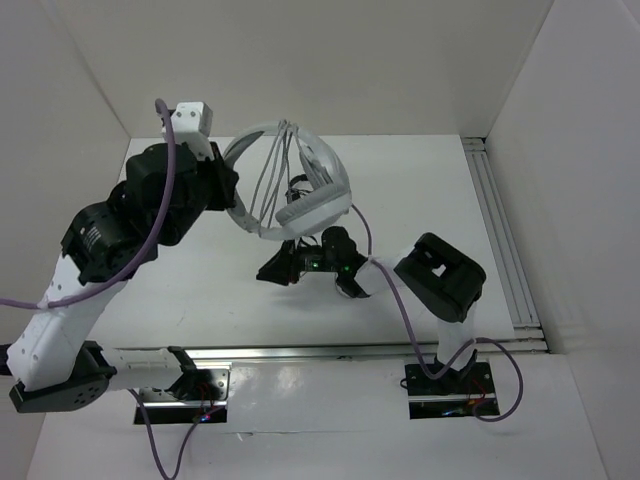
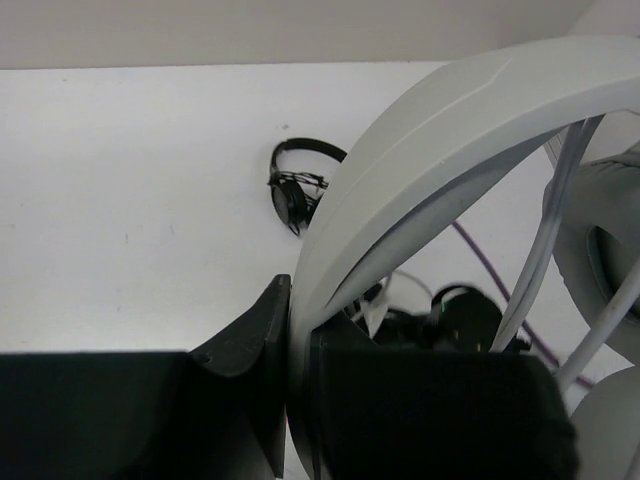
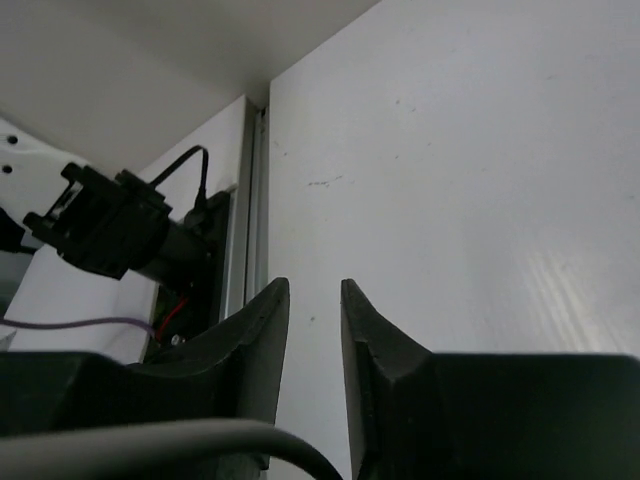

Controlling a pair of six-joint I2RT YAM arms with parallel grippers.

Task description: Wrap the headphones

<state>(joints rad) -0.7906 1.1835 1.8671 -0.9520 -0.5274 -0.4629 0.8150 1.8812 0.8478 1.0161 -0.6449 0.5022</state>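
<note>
Top view: the headphones (image 1: 318,170) are a large over-ear pair with a wide white headband, a white ear cup (image 1: 315,208) and a long thin grey cable (image 1: 272,170). Several strands of the cable run across the open arc of the band, from its far side to its near side. The set is held clear of the white table (image 1: 420,190), over its far-centre part. The left gripper (image 1: 228,190) meets the left side of the band. The right gripper (image 1: 272,270) lies just near of the ear cup and apart from it, and its height relative to the cup cannot be told. A small green light shows on the right wrist (image 1: 345,268).

Left wrist view: the left gripper (image 2: 295,370) is clenched on the headband (image 2: 450,110), whose pale, smooth edge is pinched between the two black fingers (image 2: 250,340). The band curves up and to the right. At right hang grey cable strands (image 2: 545,250) and a grey ear pad (image 2: 585,240). A smaller black pair of headphones (image 2: 295,185) lies on the table beyond.

Right wrist view: the right gripper (image 3: 315,330) grasps nothing, and its jaws stand a narrow gap apart. Beyond it are a white wall (image 3: 450,150), a metal rail (image 3: 245,230) and a black unit (image 3: 100,225) with a black lead; any marking on it is too small to read
</note>
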